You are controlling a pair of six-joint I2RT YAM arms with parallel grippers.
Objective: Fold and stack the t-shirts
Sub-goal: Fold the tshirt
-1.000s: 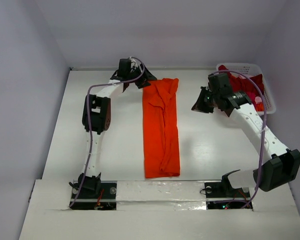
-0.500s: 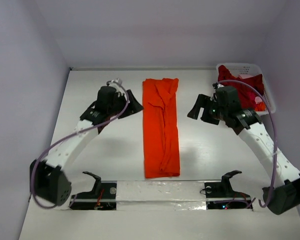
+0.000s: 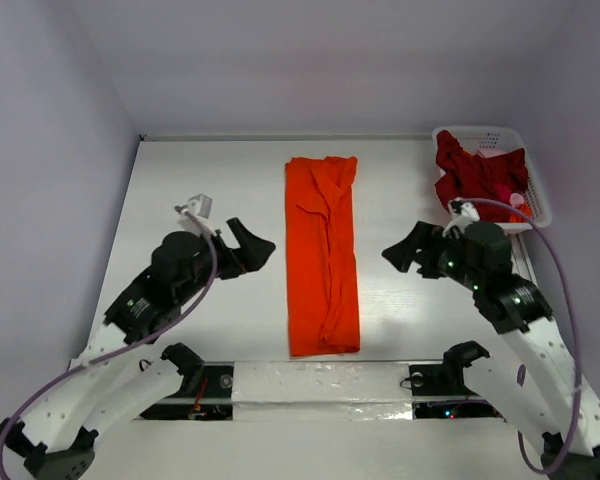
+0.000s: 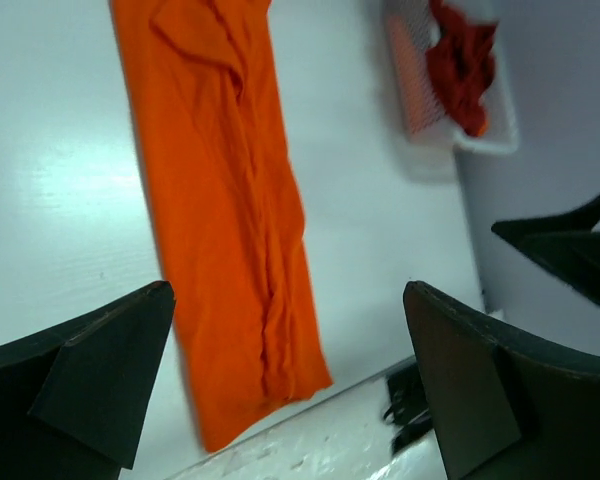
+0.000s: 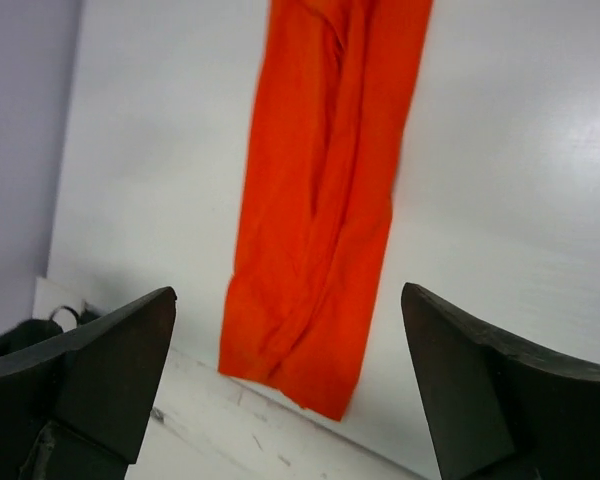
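Orange t-shirt [image 3: 322, 255] lies folded into a long narrow strip down the middle of the table [image 3: 210, 180], reaching from near the far edge to the near edge. Crimson t-shirts [image 3: 475, 178] are heaped in the white basket [image 3: 536, 200] at the far right corner. Left gripper [image 3: 250, 247], spread wide and empty, hangs left of the strip. Right gripper [image 3: 406, 250], likewise released, hangs to its right.

No legible text or labels anywhere
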